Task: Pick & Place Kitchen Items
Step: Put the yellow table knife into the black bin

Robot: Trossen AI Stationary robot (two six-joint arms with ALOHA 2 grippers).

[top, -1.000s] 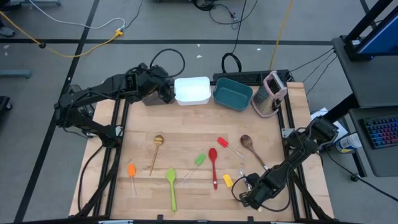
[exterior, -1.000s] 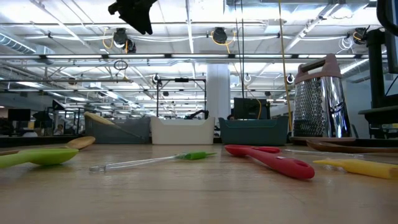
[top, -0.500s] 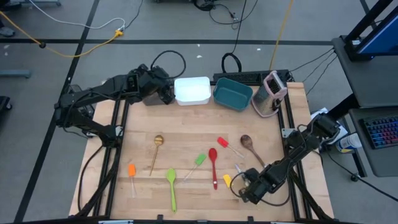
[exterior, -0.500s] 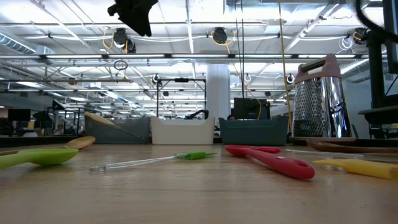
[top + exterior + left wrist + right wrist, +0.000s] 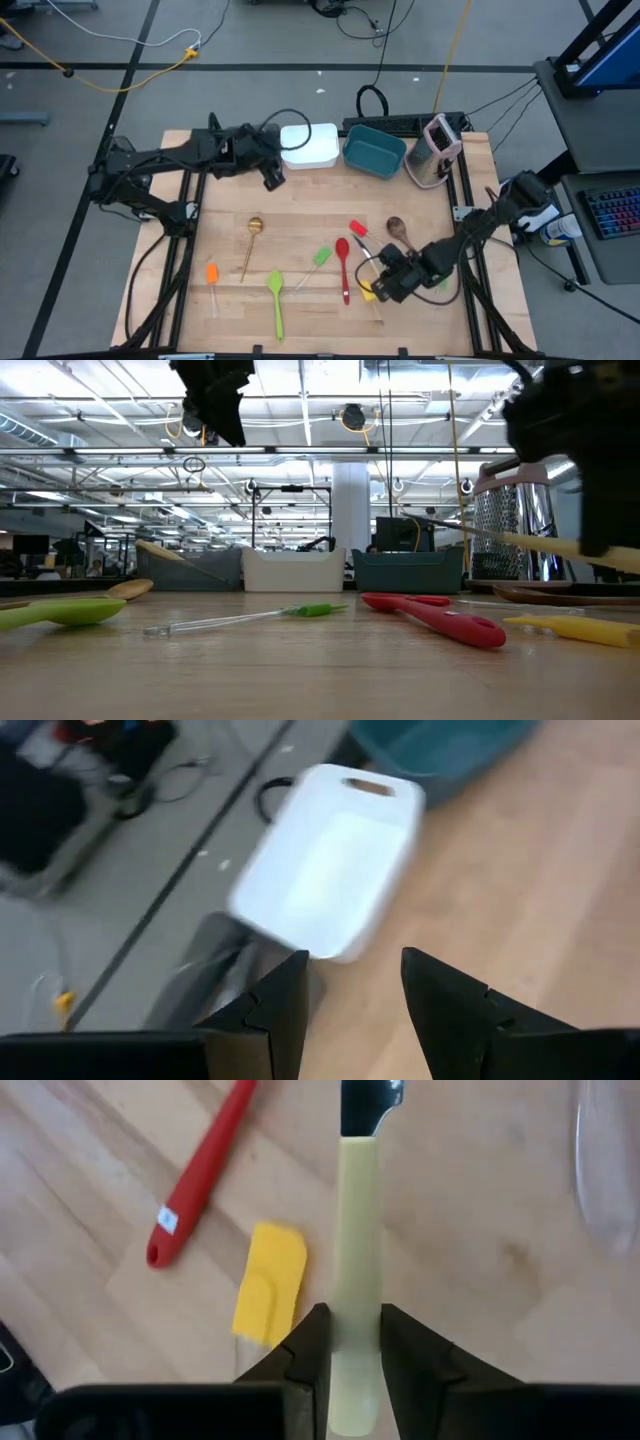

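My right gripper is shut on a cream-handled knife with a dark blade, above the table's near right part. Below it lie a yellow spatula and a red spoon. My left gripper hangs open and holds nothing, just in front of the white tub. Flat on the table lie a gold spoon, an orange spatula, a green spoon, a green spatula, a red spatula and a wooden spoon. My right gripper pinches the knife's cream handle between its two fingers, on the half toward the butt end. The fingers slant down from above and lie across the handle. The knife is lifted clear of the table, nearly level, its handle showing in the low view.
A teal tub and a pink-and-grey grater stand along the far edge, right of the white tub. Bare wood lies between the tubs and the utensils.
My right gripper has risen and gone from the near right corner toward the table's middle, rolling its wrist, with the knife lifted clear. My left gripper has come down and moved from behind the tubs' left end toward the near side, in front of the white tub.
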